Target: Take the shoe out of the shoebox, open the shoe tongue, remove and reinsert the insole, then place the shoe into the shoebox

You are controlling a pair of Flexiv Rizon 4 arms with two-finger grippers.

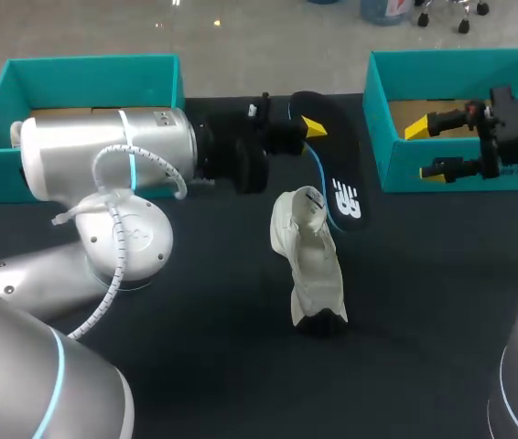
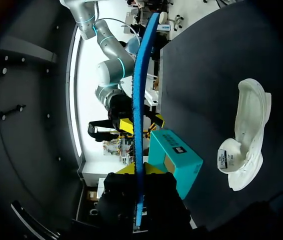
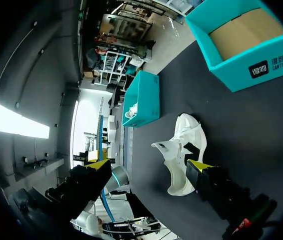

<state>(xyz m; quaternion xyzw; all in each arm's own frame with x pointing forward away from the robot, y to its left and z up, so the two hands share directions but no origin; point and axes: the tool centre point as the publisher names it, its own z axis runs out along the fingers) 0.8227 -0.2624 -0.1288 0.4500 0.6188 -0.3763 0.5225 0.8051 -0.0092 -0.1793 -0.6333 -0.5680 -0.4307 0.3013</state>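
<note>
The left jaws are clamped on the insole (image 1: 334,174), pinching it near one end so the rest juts out ahead of them, clear of the desk (image 1: 204,366). Held that way it looks ready to be steered toward the shoe's opening, so I judge removal done and reinsertion the step to come. The white shoe (image 1: 310,265) lies on the desk off to one side of those jaws, apart from them, its tongue lifted away from the opening. The right jaws stand wide apart and empty over one teal shoebox (image 1: 460,172), the shoe well ahead of them. A second teal shoebox (image 1: 94,66) sits behind the left arm (image 1: 103,146). Nothing lies between insole and shoe, but nothing steadies the shoe either, so it may slide when pushed.
</note>
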